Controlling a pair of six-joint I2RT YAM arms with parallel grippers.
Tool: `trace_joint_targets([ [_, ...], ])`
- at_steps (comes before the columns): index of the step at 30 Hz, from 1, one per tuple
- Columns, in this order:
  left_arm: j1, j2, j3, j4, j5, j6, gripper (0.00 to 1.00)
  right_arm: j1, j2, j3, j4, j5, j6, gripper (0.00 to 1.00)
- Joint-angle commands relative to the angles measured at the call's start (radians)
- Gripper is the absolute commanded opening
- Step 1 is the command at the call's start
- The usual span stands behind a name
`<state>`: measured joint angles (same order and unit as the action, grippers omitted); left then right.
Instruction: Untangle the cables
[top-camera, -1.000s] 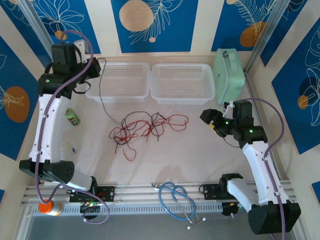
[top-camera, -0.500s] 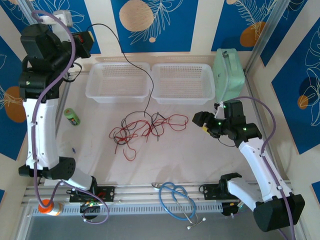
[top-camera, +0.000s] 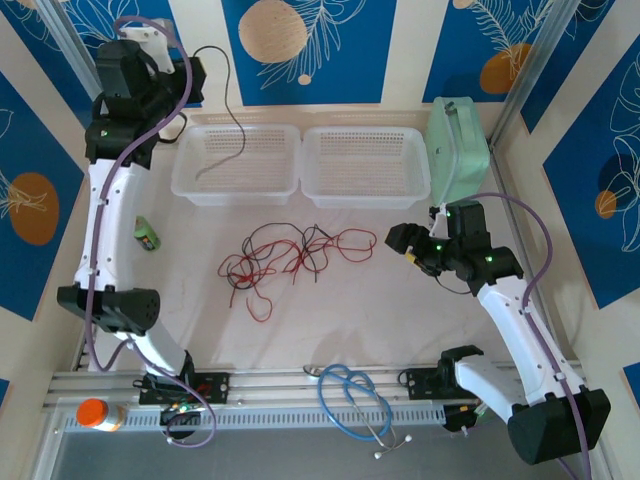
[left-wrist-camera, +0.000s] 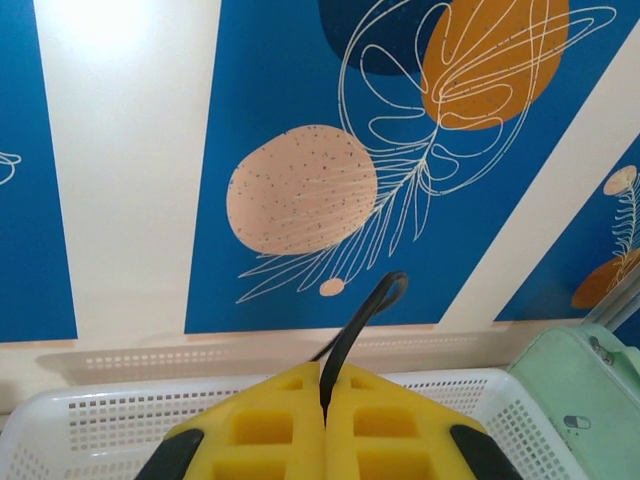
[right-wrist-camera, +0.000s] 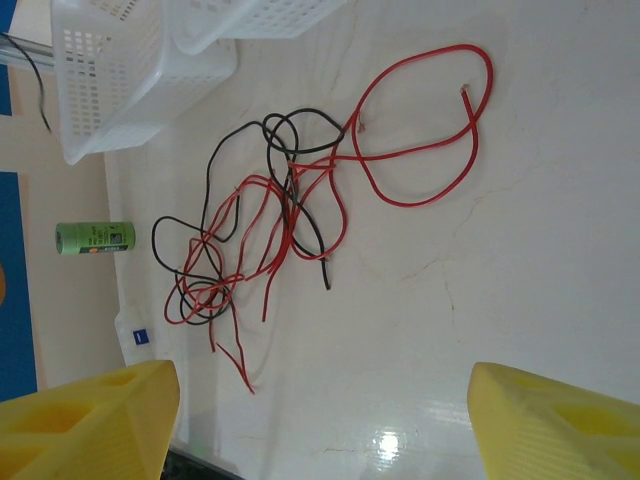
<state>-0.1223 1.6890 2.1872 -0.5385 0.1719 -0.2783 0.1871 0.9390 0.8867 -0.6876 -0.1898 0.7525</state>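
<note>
Left end effector (left-wrist-camera: 322, 385) is up high at the back-left, above the left basket (top-camera: 236, 160). Its yellow fingers (left-wrist-camera: 265, 430) are pressed together, clamped on a single black cable (top-camera: 237, 118). That cable arcs up out of the pinch, then hangs down over the left basket, and its lower end dangles free in the air.

The rest of the cables (top-camera: 295, 255) are a loose red-and-black tangle flat on the worktop (top-camera: 400, 320). It sits mid-worktop, just in front of the two baskets and between the arms. The right side of the tangle is a big open red loop. Black strands cross the middle and the left side is bunched tighter. One red tail trails off toward the near edge.

Right end effector (top-camera: 404, 243) sits low, just right of the tangle and facing it. Its jaws are spread wide with nothing between them. In the right wrist view the two yellow fingers (right-wrist-camera: 90, 415) frame the tangle, and they stand apart from the red loop, not touching it.

Other items:
- The right basket (top-camera: 366, 165) is beside the left one at the back.
- A mint-green case (top-camera: 458, 150) stands at the back-right, next to the right basket.
- A small green can (top-camera: 147, 234) stands upright on the worktop by the left arm.
- A blue stethoscope (top-camera: 355, 400) lies at the near edge between the arm bases.
- An orange-capped bottle (top-camera: 95, 413) is in the near-left corner.
</note>
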Motion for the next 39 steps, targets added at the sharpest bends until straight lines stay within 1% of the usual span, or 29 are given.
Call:
trace_joint_targets([
  [1, 0.006, 0.016, 0.040, 0.081, -0.030, 0.030, 0.00, 0.002, -0.008, -0.025, 0.008, 0.000, 0.011, 0.76],
  [6, 0.007, 0.045, -0.003, 0.130, -0.101, 0.079, 0.00, 0.009, 0.009, -0.043, 0.025, -0.010, 0.020, 0.76],
  [10, 0.007, 0.066, -0.170, 0.252, -0.171, 0.115, 0.00, 0.034, 0.009, -0.071, 0.040, -0.001, 0.037, 0.76],
  [12, 0.009, 0.088, -0.255, 0.306, -0.186, 0.113, 0.00, 0.047, 0.008, -0.089, 0.046, 0.006, 0.047, 0.76],
  [16, 0.009, 0.152, -0.398, 0.398, -0.193, 0.089, 0.00, 0.075, 0.000, -0.113, 0.044, 0.019, 0.062, 0.76],
  [21, 0.009, 0.199, -0.488, 0.437, -0.167, 0.051, 0.00, 0.090, -0.015, -0.121, 0.025, 0.037, 0.067, 0.76],
  [25, 0.009, 0.198, -0.548, 0.464, -0.189, 0.047, 0.00, 0.092, -0.010, -0.118, 0.026, 0.041, 0.070, 0.76],
  [27, 0.009, 0.220, -0.529, 0.424, -0.236, 0.053, 0.00, 0.095, 0.000, -0.114, 0.031, 0.038, 0.072, 0.76],
  [29, 0.013, 0.239, -0.476, 0.348, -0.239, 0.053, 0.00, 0.102, 0.006, -0.108, 0.030, 0.041, 0.073, 0.76],
  [31, 0.011, 0.216, -0.437, 0.308, -0.186, 0.055, 0.00, 0.107, 0.007, -0.099, 0.023, 0.047, 0.073, 0.76],
  [34, 0.003, 0.137, -0.379, 0.267, -0.094, 0.049, 0.00, 0.107, 0.013, -0.086, 0.015, 0.060, 0.068, 0.76],
  [39, -0.006, 0.060, -0.159, 0.086, 0.086, 0.048, 0.00, 0.107, 0.021, -0.068, 0.011, 0.067, 0.063, 0.76],
])
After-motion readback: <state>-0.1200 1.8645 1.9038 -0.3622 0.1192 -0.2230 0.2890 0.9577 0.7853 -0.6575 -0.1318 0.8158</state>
